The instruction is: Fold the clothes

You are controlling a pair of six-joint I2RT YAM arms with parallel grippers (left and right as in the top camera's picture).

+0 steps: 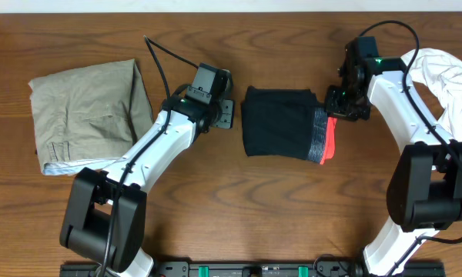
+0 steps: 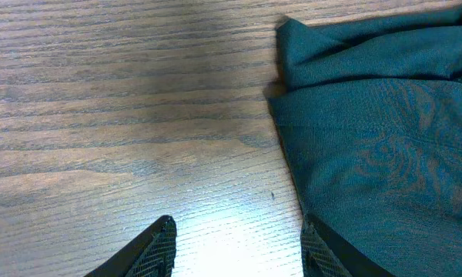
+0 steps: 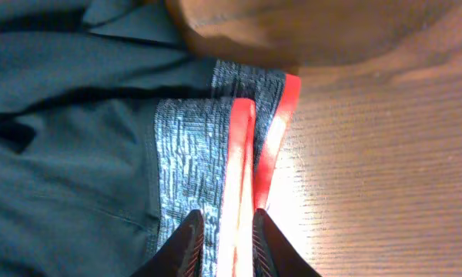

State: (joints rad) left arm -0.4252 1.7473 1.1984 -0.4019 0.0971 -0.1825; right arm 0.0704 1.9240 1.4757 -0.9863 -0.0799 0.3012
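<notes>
From overhead, the black leggings (image 1: 281,123) are lying folded into a compact block at mid-table (image 1: 239,200), the grey waistband facing the right arm; the khaki trousers (image 1: 88,111) are sitting folded well off to the left, and a white garment (image 1: 450,77) is lying crumpled at the far right. The left gripper (image 1: 226,114) is hovering just beside the block's plain edge, and the right gripper (image 1: 335,109) is sitting at the waistband end.

In the left wrist view, the left gripper (image 2: 237,231) is standing open with only bare wood between its fingers; the leggings (image 2: 377,138) are lying just beside one fingertip.

In the right wrist view, the right gripper (image 3: 227,219) is straddling the coral-red edge (image 3: 242,146) of the waistband (image 3: 189,154), jaws narrowly apart (whether they are pinching it, I cannot tell).

The likely risk: if that edge is clinging to a finger as the arm lifts, the top layer could be dragged up, undoing the fold; the left finger could likewise nudge the near edge askew.
</notes>
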